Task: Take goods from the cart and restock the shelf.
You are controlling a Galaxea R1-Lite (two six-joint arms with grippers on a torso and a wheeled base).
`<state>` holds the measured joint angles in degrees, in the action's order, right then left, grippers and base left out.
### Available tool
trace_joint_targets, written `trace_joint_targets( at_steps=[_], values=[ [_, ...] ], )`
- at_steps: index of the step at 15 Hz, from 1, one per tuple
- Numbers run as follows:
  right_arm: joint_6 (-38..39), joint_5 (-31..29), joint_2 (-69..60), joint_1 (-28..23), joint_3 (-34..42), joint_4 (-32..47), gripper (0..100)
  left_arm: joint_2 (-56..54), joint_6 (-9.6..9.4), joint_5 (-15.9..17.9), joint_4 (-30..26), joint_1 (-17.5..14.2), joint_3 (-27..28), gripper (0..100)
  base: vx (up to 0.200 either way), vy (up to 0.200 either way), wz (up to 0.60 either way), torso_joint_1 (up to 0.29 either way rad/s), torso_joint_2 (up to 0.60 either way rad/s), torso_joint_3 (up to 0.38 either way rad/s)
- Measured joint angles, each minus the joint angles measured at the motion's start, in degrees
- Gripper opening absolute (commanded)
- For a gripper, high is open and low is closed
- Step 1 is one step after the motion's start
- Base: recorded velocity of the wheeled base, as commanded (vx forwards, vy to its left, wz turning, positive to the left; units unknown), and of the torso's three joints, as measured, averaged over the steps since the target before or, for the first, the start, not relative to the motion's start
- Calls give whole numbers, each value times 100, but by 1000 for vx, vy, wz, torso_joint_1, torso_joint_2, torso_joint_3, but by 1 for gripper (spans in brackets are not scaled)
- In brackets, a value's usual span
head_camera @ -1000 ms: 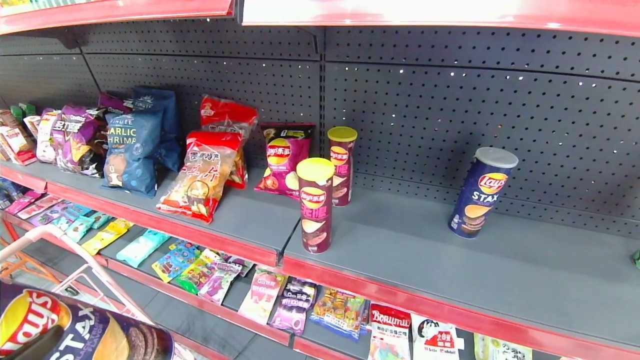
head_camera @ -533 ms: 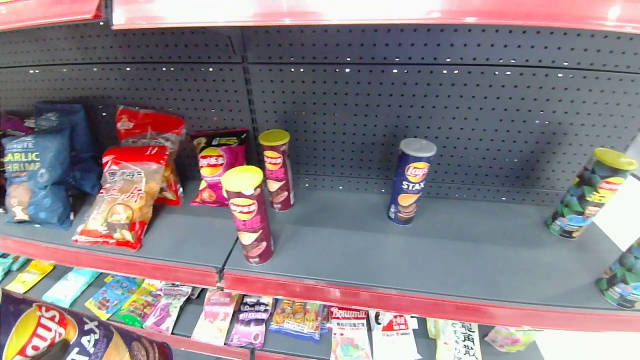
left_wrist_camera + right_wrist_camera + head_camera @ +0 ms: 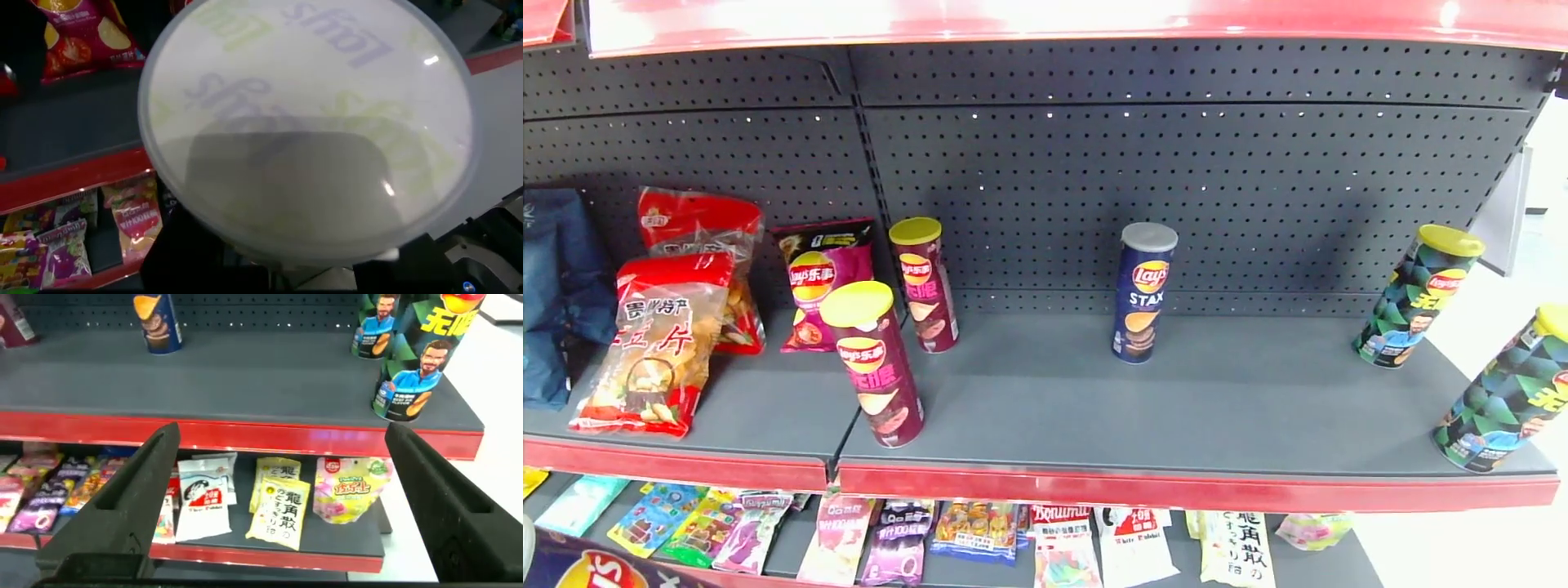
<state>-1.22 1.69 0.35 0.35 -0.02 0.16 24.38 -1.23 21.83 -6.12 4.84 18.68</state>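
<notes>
In the left wrist view, the pale translucent lid of a dark blue chips can [image 3: 306, 122] sits right in front of the camera, with my left gripper shut on the can. A corner of that can [image 3: 572, 567] shows at the bottom left of the head view. A matching blue can [image 3: 1142, 292] stands upright at the back of the grey shelf [image 3: 1176, 408]. My right gripper [image 3: 282, 434] hangs open in front of the shelf's red front edge [image 3: 245, 429], with nothing between its fingers.
Two maroon cans [image 3: 874, 363] [image 3: 923, 284] stand left of the blue one, with snack bags [image 3: 654, 343] further left. Two green-black cans [image 3: 1417, 296] [image 3: 1499, 392] stand at the shelf's right end. Between the blue and green cans lies bare shelf. Packets lie on the lower shelf [image 3: 282, 498].
The head camera has swung to the right, so the whole shelf picture has shifted left and the cart handle has left the view. The held can now sits lower in the corner.
</notes>
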Motion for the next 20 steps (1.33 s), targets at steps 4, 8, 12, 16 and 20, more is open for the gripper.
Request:
trace_joint_targets(
  at_steps=[4, 8, 12, 16, 20],
  values=[
    [18, 389, 496, 33, -724, -6, 100, -5, -319, -5, -1, 0, 1, 0, 0, 0, 0, 0, 0, 0],
    [-496, 662, 2759, 463, -2011, -67, 100, 80, -361, -11, 7, 1, -13, 0, 0, 0, 0, 0, 0, 0],
    [-781, 667, 5224, 1342, -3117, -766, 100, 43, -361, 22, 5, 6, -52, 0, 0, 0, 0, 0, 0, 0],
    [-657, 492, 7152, 1755, -3633, -2252, 100, 17, -361, 22, -1, 4, -63, 0, 0, 0, 0, 0, 0, 0],
    [-417, 132, 8594, 1864, -3832, -3596, 100, 9, -361, 0, -1, 0, -68, 0, 0, 0, 0, 0, 0, 0]
  ],
)
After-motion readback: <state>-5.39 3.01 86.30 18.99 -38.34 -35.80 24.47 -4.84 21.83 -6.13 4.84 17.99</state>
